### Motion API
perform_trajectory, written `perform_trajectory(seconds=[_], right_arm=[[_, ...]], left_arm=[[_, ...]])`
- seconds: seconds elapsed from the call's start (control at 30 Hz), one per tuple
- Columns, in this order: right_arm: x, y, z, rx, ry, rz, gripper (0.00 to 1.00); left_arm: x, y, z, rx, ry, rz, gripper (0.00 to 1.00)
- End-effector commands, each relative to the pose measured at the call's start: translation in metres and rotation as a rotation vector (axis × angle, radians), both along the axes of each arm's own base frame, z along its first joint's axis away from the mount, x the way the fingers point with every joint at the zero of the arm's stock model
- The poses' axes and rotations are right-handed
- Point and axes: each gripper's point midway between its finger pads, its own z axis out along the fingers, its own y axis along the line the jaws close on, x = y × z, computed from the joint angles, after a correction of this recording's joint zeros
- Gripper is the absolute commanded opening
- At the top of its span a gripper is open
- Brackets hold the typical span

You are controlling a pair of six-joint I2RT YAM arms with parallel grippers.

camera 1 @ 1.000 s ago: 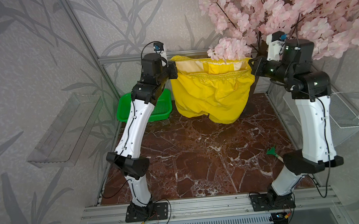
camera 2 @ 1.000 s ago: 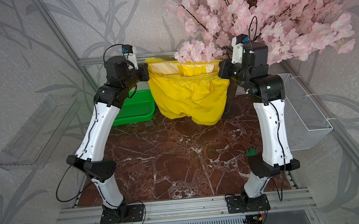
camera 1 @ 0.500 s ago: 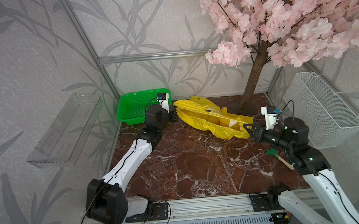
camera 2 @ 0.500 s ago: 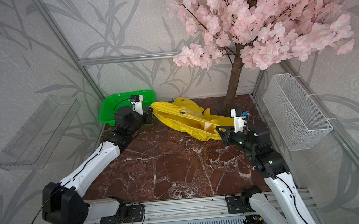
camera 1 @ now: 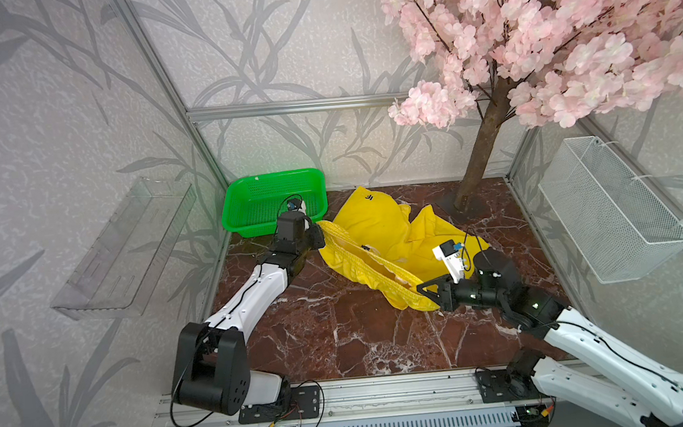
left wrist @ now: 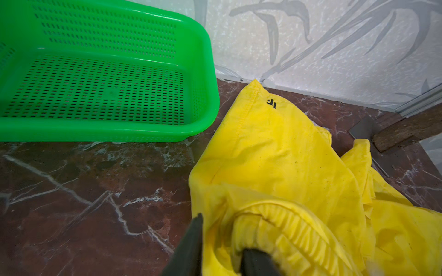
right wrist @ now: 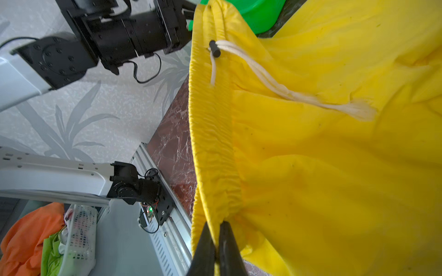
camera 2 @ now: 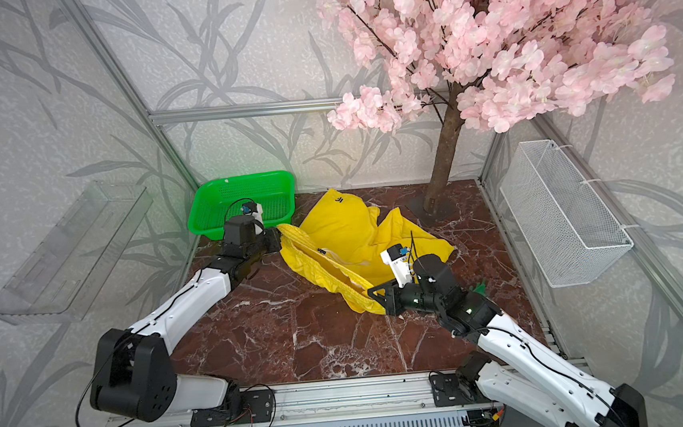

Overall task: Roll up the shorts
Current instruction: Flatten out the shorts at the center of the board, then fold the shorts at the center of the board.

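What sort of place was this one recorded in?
Probably a staged robot test cell, not a home: the left arm and right arm bolted to an aluminium rail, leaf-patterned wall panels, and a blossom tree on the marble-look tabletop.

1. Both top views are bright and evenly lit by soft light from above; the left arm (camera 2: 188, 301) throws only a faint, blurry shadow on the bench (camera 2: 320, 341).
2. They are sharp throughout, and straight lines splay outward toward the corners, as a wide lens makes them.
3. In the left wrist view the basket (left wrist: 119, 131) and shorts (left wrist: 275, 155) are vivid and crisp; the left gripper (left wrist: 222, 236) is dark and soft, and a pale smear blurs the frame's edge beside it.
4. In the right wrist view the shorts (right wrist: 334, 167) glow as light passes through the thin cloth; the right gripper (right wrist: 215, 224) is a near-black, unfocused silhouette, and the wall (right wrist: 107, 114) looks washed out.
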Motion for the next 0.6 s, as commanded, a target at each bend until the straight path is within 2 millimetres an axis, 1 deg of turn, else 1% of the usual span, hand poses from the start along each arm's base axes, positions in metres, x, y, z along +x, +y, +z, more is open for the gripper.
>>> perform_trajectory(seconds=[0.0,0.03,0.07,0.1,0.17,0.2,0.23,0.3,0.37,0.4,0.47,0.5,0.57], right_arm=[[-0.018,0.019,-0.001,0.029,0.015,0.111,0.19],[-0.022,0.026,0.001,0.035,0.014,0.141,0.33],[-0.024,0.031,0.003,0.036,0.013,0.164,0.42],[-0.027,0.035,0.006,0.030,0.008,0.187,0.49],[-0.028,0.039,0.012,0.029,-0.001,0.215,0.57],[-0.027,0.040,0.015,0.025,-0.014,0.220,0.58],[-0.022,0.037,0.017,0.008,-0.034,0.194,0.58],[-0.003,0.024,0.019,-0.031,-0.058,0.093,0.60],[0.024,0.002,0.024,-0.035,-0.035,-0.042,0.60],[0.038,-0.011,0.027,-0.023,-0.007,-0.109,0.60],[0.063,-0.039,0.029,-0.022,0.037,-0.257,0.61],[0.073,-0.056,0.025,-0.040,0.070,-0.338,0.61],[0.090,-0.087,0.015,-0.084,0.133,-0.482,0.65]], left_arm=[[0.000,0.059,0.048,0.053,-0.119,0.238,0.84],[-0.004,0.057,0.060,0.040,-0.139,0.224,0.89],[-0.009,0.055,0.068,0.034,-0.148,0.209,0.91],[-0.014,0.055,0.076,0.029,-0.154,0.203,0.93],[-0.023,0.053,0.093,0.028,-0.170,0.185,0.97],[-0.028,0.052,0.100,0.019,-0.174,0.178,0.97],[-0.033,0.048,0.108,0.002,-0.188,0.158,0.98],[-0.041,0.038,0.113,-0.035,-0.190,0.113,0.98],[-0.049,0.024,0.106,-0.067,-0.148,0.075,0.97],[-0.054,0.013,0.098,-0.084,-0.115,0.049,0.97],[-0.065,-0.008,0.073,-0.100,-0.037,0.018,0.97],[-0.072,-0.021,0.055,-0.092,0.013,0.003,0.97],[-0.087,-0.036,0.019,-0.074,0.105,0.005,0.97]])
